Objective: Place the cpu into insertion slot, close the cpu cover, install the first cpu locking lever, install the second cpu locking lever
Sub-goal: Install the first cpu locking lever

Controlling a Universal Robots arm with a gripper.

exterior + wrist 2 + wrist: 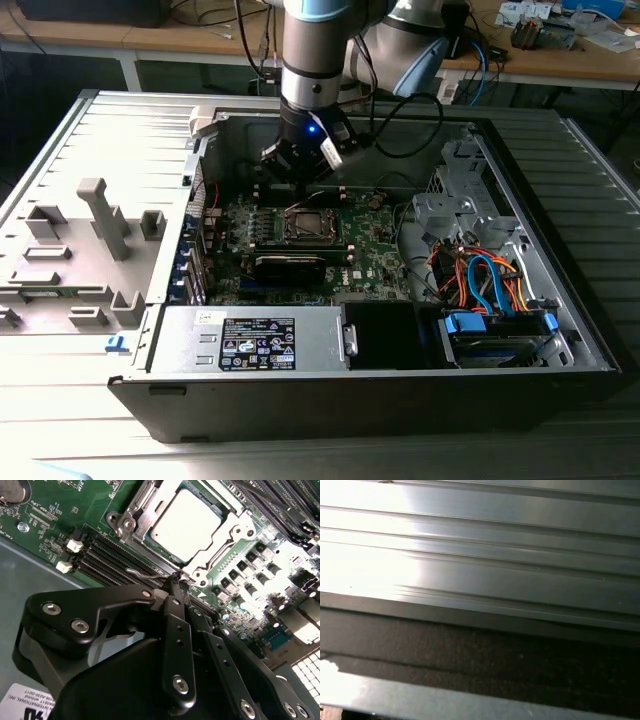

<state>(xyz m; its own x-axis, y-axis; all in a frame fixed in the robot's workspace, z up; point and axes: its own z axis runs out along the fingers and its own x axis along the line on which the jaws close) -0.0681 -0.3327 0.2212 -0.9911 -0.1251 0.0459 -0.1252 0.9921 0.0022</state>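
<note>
Item 1, the cpu (186, 524): we find it seated in the insertion slot (131, 524), silvery face up, just ahead of the pincer (179, 582) tips in the second wrist view. We judge it light, rigid and smooth-faced, with fragile contacts beneath; it would be taken only by its edges, flat and level.

Item 2, the cpu cover (224, 535): the thin metal frame lies down around the chip, its cut-out showing the cpu face. We judge it stiff, springy sheet metal, hinged at one side, best pushed on its flat border, never on the chip.

Item 3, a locking lever (150, 573): a thin wire rod stands raised at a slant off the socket edge nearest the pincer, its free end reaching past the fingertips. We judge it a hard, slippery spring wire that resists and may snap back; the hold belongs at its free end. It is not latched.

Item 4, the pincer: fingers drawn together to a narrow point at the lever, at the near corner of the socket. Whether they grip the wire or merely press on it we cannot tell.

Item 5, the green board (372, 240): it lies beneath the pincer in the open computer case (300, 400), which rests on the ribbed worktop (60, 150).
</note>
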